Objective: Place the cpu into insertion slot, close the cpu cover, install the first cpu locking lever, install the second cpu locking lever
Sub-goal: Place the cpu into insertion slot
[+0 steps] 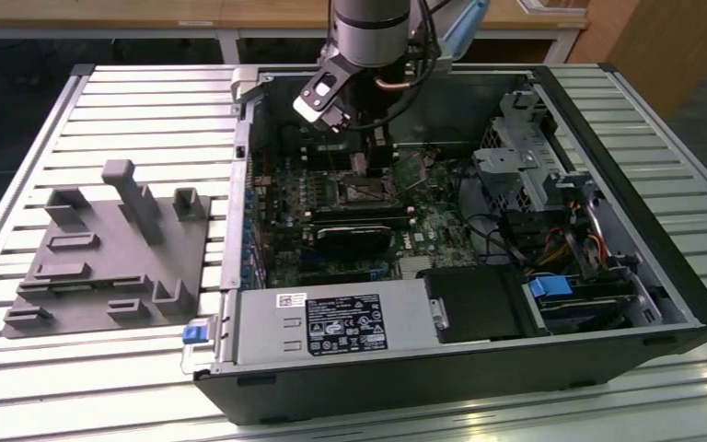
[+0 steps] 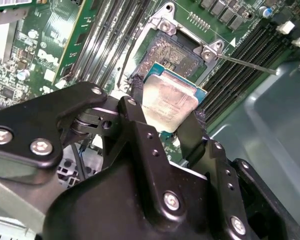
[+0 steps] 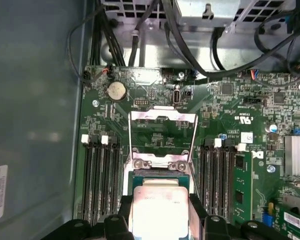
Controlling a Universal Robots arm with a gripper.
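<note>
You have the cpu [image 2: 171, 100] clamped in your gripper [image 2: 167, 114], with the fingers [image 2: 136, 107] narrowed onto two opposite edges of the chip. It hangs just over the insertion slot [image 2: 171, 54] and is not yet seated. I cannot tell whether it is level with the board.

To my eye this step turns on alignment. Square the chip's edges to the slot's metal rim, bring it down flat, and do not slide it across the contacts. Let go only when it lies inside the rim on all four sides.

The cpu cover [image 3: 162, 135] is folded back beyond the slot, toward the coin cell [image 3: 116, 91], so it leaves the way down open.

On the exterior view's left, the grey fixture [image 1: 108, 249] sits on the slatted table [image 1: 34, 138], well apart from the work. Next comes the case wall [image 1: 246, 157], then your arm reaching down into the computer case. Memory slots [image 3: 100, 175] flank the socket closely on both sides, so your fingers have little room. A thin locking lever [image 2: 247, 64] juts out beside the slot and could snag. A memory module [image 1: 356, 238] lies just nearer than the slot. At the right, the cables [image 1: 501, 235] and drive cage [image 1: 519, 147] lie apart from the socket.
</note>
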